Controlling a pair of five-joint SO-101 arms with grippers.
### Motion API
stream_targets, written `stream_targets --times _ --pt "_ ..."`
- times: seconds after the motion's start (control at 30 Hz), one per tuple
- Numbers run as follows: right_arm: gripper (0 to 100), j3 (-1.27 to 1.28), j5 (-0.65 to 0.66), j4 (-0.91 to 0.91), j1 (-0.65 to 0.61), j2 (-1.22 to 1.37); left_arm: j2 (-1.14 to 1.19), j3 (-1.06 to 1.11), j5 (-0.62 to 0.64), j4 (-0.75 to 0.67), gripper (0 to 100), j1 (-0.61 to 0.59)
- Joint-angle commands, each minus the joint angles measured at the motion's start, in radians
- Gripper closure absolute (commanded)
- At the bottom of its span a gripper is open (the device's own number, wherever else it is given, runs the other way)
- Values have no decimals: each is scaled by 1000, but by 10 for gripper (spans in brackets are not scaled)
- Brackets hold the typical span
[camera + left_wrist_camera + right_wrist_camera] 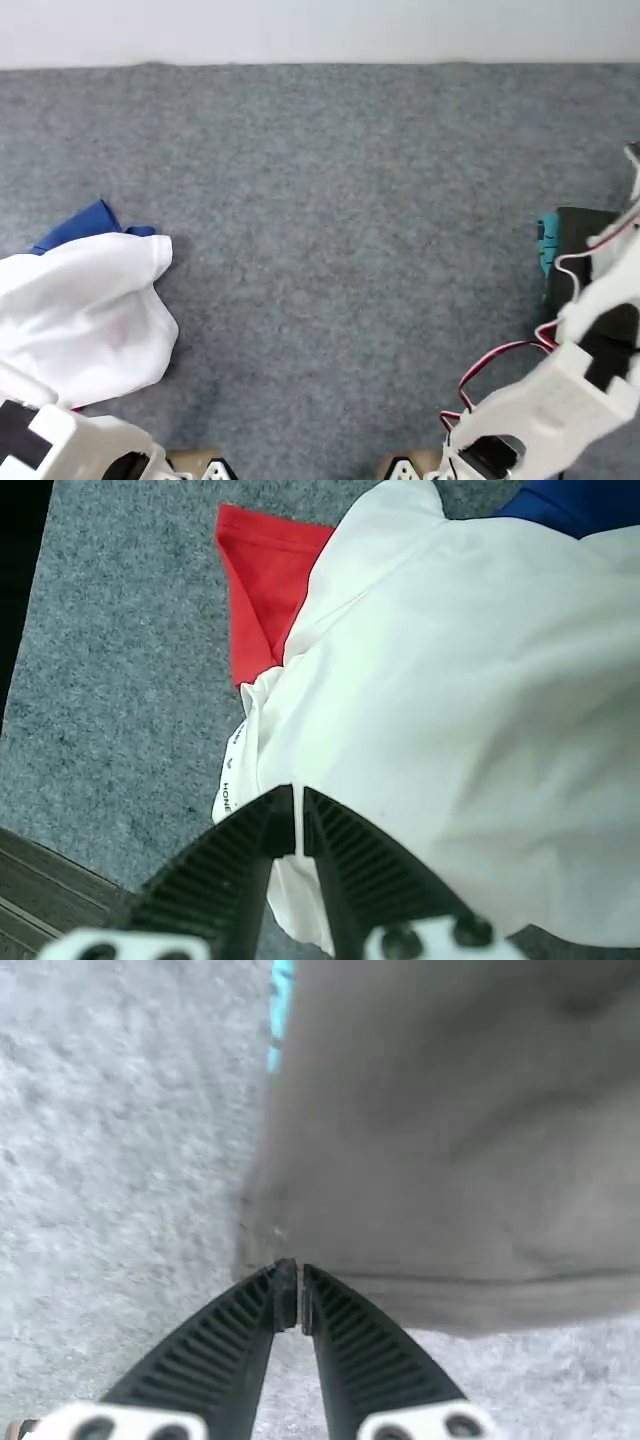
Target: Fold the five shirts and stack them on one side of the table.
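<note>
Left wrist view: left claw [298,798] closed over crumpled white shirt [460,690]; right wrist view: right claw [291,1272] seemingly pinches grey shirt [450,1130].

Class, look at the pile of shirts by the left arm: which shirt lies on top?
The white shirt: it covers most of the red shirt and the blue shirt, which peek out beneath it.

Five shirts, white shirt [85,320], blue shirt [85,225], red shirt [262,600], grey shirt [590,230], teal shirt [547,245], two arms, left arm [60,440], right arm [560,400]

Grey carpet-like mat [350,200] spreads below what seems a white wall [320,30].
</note>
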Motion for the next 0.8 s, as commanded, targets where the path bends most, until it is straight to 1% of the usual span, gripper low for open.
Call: stream_targets --times 0.0,0.1,0.23,0.4,0.53,0.67,0.77 --pt "989 -9 18 35 56 -1 -18 -35 -9 23 964 -2" --pt "989 2 15 39 61 74 -18 -35 -9 23 964 -2" --pt "989 83 12 41 30 160 -18 -35 -9 23 964 -2" --pt "989 163 12 41 -18 176 -18 -35 -9 23 964 -2" --pt "988 104 17 38 -28 85 -18 -35 -9 23 964 -2" --pt "987 -17 17 21 -39 5 -18 -35 -9 23 964 0" --pt "987 -84 14 -91 -59 4 -18 -35 -9 23 964 2"
